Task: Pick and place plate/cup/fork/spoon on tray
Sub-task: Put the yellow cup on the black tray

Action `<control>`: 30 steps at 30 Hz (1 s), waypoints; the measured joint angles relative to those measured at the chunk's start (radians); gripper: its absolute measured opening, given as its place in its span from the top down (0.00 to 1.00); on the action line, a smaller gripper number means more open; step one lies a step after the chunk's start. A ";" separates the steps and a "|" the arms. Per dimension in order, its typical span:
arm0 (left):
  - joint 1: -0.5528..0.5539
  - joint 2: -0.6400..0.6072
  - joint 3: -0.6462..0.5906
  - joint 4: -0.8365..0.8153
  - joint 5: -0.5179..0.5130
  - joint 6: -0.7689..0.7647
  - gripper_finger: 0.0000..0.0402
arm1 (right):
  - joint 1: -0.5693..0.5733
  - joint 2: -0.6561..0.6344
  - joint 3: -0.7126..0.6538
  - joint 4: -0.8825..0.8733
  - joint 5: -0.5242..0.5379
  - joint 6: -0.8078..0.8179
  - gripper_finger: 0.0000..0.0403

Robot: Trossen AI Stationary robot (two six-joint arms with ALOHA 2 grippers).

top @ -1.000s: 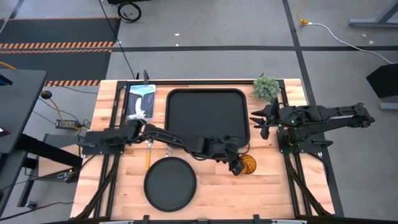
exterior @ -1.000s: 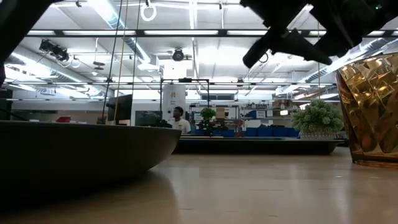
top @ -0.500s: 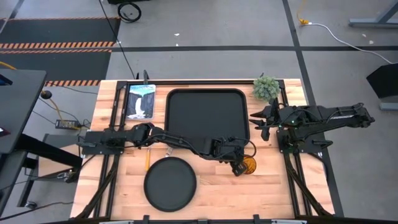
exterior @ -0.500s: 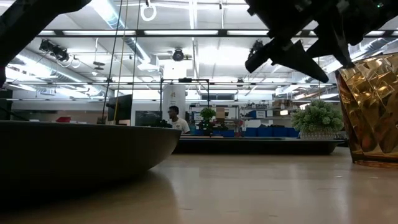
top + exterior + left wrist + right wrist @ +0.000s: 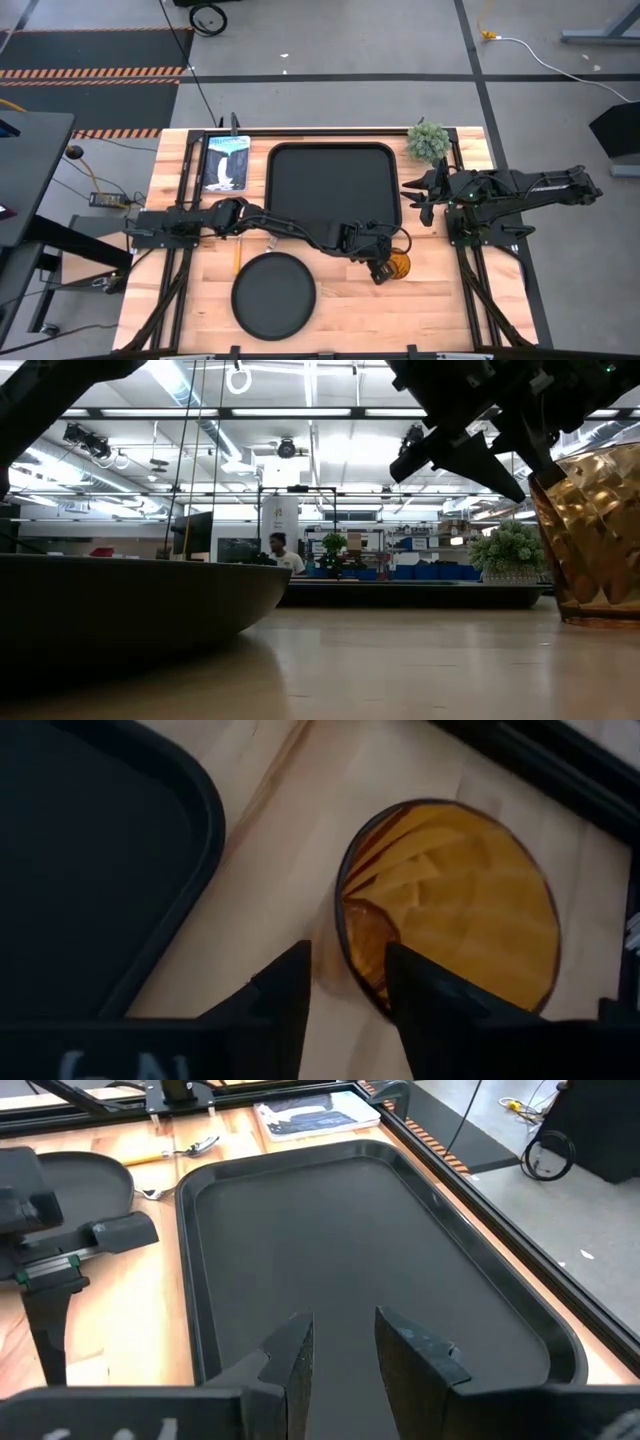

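Looking down the left wrist, we see the left gripper (image 5: 345,985) straddling the cup's (image 5: 465,900) rim, fingers parted, one inside. Faceted amber tumbler stands just beside the tray's (image 5: 275,200) rounded corner. Right gripper (image 5: 340,1345) waits open at the tray's right edge.

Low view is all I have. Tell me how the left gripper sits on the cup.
Observer: The left gripper is open and its fingers straddle the rim of the cup, one inside, one outside.
Operator: Give me the cup's spot against the tray.
Observer: It stands off the tray, just beside one corner.
Operator: Report the right gripper.
Observer: The right gripper is open, waiting at the tray's right edge.
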 joint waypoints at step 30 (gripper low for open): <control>0.077 -0.109 0.001 -0.140 0.134 0.083 0.97 | 0.000 -0.018 0.052 -0.027 0.027 -0.011 0.71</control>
